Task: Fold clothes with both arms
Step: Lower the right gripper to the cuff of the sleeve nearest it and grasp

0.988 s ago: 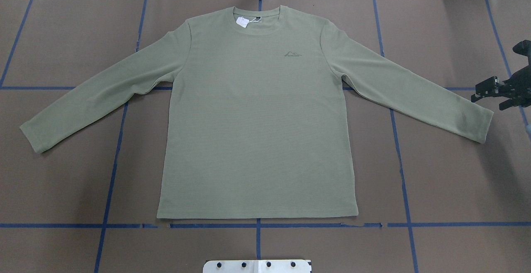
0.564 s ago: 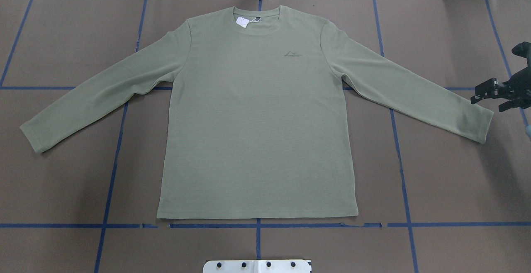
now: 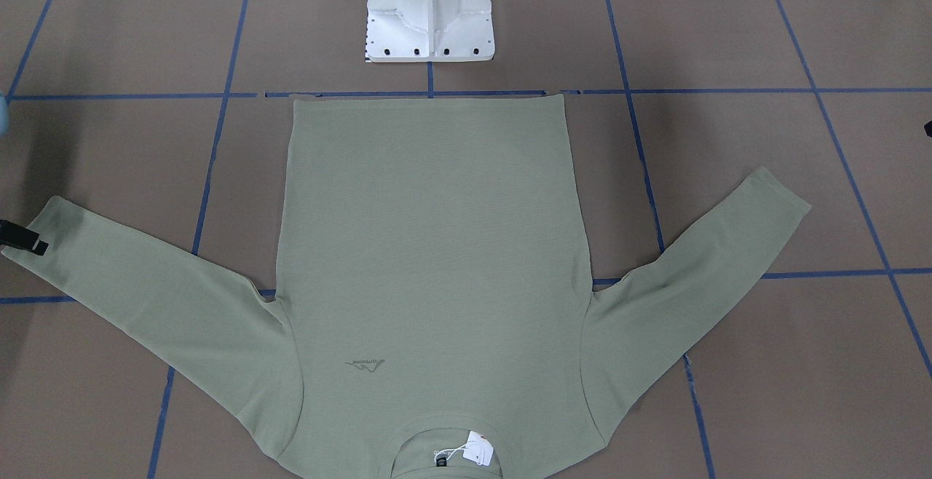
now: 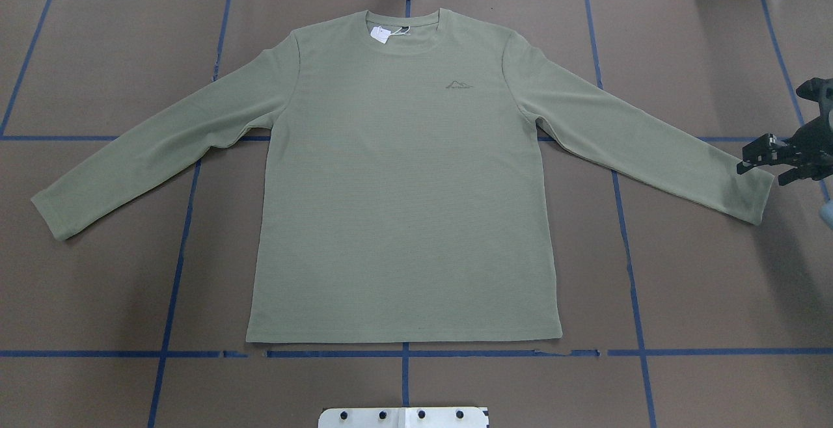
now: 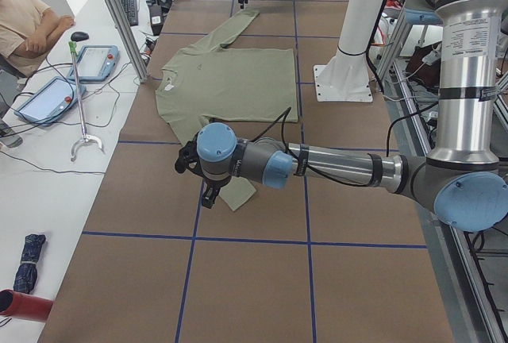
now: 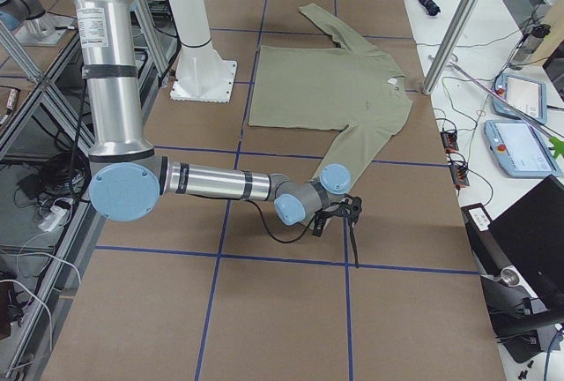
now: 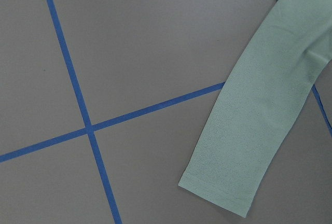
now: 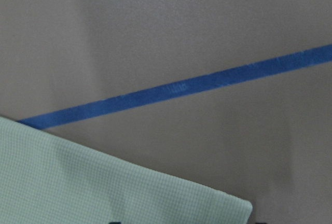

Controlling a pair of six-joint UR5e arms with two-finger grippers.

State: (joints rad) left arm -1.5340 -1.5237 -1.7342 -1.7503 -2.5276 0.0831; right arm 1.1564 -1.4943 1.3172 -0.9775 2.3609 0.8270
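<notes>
The sage-green long-sleeved shirt (image 4: 403,187) lies flat and face up on the brown table, collar far from me, both sleeves spread out. A white hang tag (image 4: 379,34) sits at the collar. My right gripper (image 4: 764,161) is open, low over the far corner of the right sleeve's cuff (image 4: 748,190); that cuff fills the lower left of the right wrist view (image 8: 104,182). My left gripper (image 5: 202,188) shows clearly only in the exterior left view, beside the left sleeve's cuff (image 4: 55,210); it is open. The left wrist view shows that cuff (image 7: 228,182) and no fingers.
Blue tape lines (image 4: 403,353) grid the table. The white pedestal base (image 3: 429,20) stands just behind the shirt's hem. A side bench with tablets (image 5: 91,61) and a seated person (image 5: 24,17) lies beyond the collar edge.
My right gripper has shifted slightly toward me, closer over the right cuff. The shirt has not moved.
</notes>
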